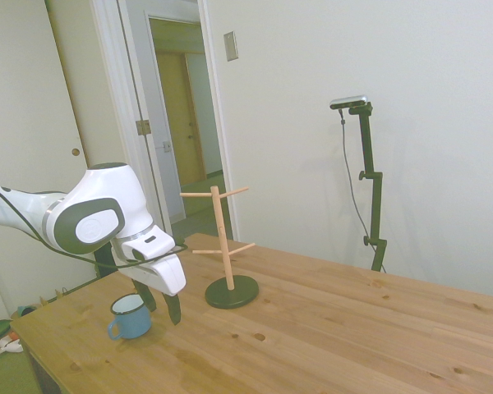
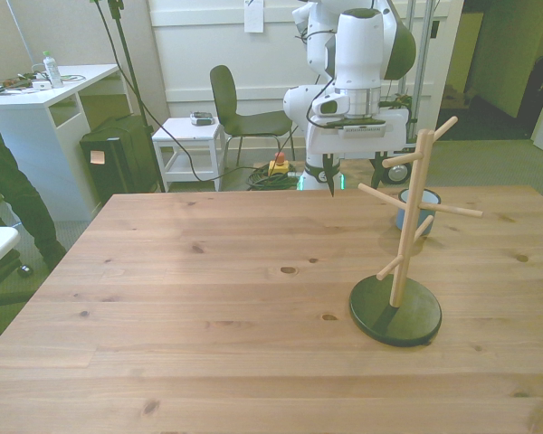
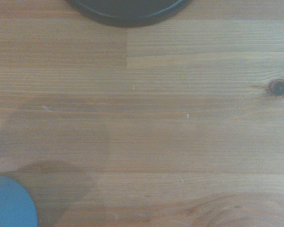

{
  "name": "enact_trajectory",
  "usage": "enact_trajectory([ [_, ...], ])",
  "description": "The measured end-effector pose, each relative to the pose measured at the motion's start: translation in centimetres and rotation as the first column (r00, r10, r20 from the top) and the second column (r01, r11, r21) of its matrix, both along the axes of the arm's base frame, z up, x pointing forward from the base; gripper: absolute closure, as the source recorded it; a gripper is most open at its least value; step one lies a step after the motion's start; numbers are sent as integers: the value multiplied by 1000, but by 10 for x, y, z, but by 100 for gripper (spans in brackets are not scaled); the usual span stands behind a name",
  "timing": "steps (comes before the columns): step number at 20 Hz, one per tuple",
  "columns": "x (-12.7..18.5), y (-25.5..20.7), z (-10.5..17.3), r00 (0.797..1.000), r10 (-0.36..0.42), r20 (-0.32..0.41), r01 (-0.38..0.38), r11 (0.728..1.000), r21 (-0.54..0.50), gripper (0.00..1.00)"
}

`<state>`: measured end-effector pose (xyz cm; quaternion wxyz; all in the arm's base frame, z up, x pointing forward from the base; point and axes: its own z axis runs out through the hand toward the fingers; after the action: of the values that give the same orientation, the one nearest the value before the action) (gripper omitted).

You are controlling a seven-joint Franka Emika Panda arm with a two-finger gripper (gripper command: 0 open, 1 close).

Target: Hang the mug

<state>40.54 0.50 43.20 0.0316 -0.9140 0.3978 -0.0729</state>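
Mug (image 1: 131, 317): small light-blue enamel cup, standing upright on the wooden table (image 1: 329, 328) near the robot-side edge, mouth up, long axis vertical; white inside, dark rim, nothing seen in it; blue loop handle turned toward the side view's left, away from the peg stand; in the front view it shows only partly behind the stand's pegs; in the wrist view only a blurred blue edge of it shows.
Gripper (image 1: 158, 305): white body, two dark tapered fingers pointing down, spread apart and holding nothing; tips well above the tabletop, close beside the mug, between it and the stand.
Peg stand (image 1: 227, 263): pale wooden post, upright on a round dark flat base; thin pegs angling upward and outward at several heights, all bare; much taller than the mug.
Table: light pine planks, visible grain and dark knots, matt surface.
Chair (image 2: 240, 113): dark, beyond the table.
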Motion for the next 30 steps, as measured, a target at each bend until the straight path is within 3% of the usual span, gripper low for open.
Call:
enact_trajectory([
  [4,0,10,0,999,34,1,-34,999,3,0],
  [11,-30,71,42,986,156,62,-153,987,-53,0],
  [14,-41,103,48,977,199,82,-192,978,-84,0],
  [20,-46,150,36,968,240,79,-230,966,-116,0],
  [30,-8,193,1,963,265,40,-258,958,-126,0],
])
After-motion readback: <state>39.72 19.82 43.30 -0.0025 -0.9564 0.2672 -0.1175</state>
